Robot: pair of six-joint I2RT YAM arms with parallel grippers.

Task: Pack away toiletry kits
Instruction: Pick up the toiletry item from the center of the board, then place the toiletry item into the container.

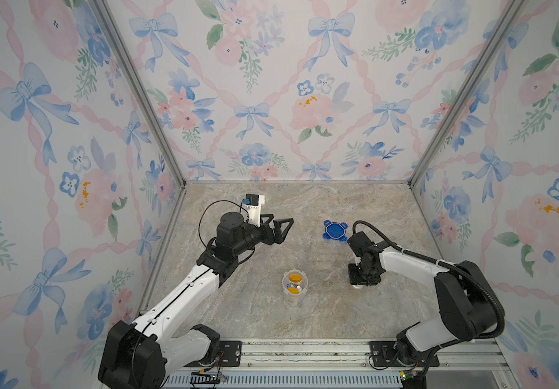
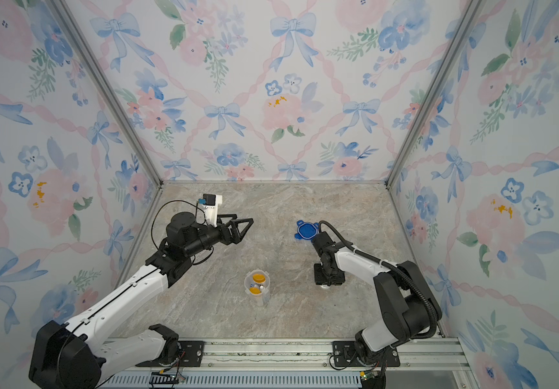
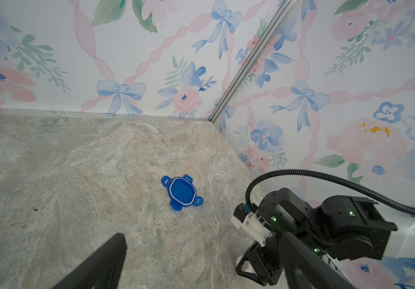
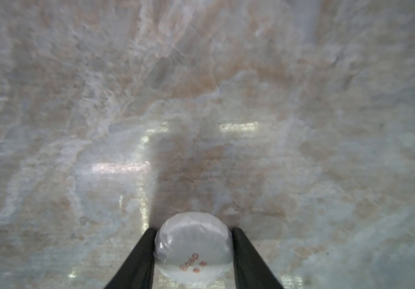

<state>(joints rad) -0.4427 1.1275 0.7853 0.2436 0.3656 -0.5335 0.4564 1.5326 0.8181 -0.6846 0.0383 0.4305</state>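
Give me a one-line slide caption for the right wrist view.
Right gripper fingers bracketing a small white disc on the marble tabletop.

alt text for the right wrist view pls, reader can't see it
Close-up from above: the right end effector has its two black fingers against either side of a small round white disc with faint red print, lying on a marbled tabletop. The tabletop fills the rest of the view, with soft light reflections.
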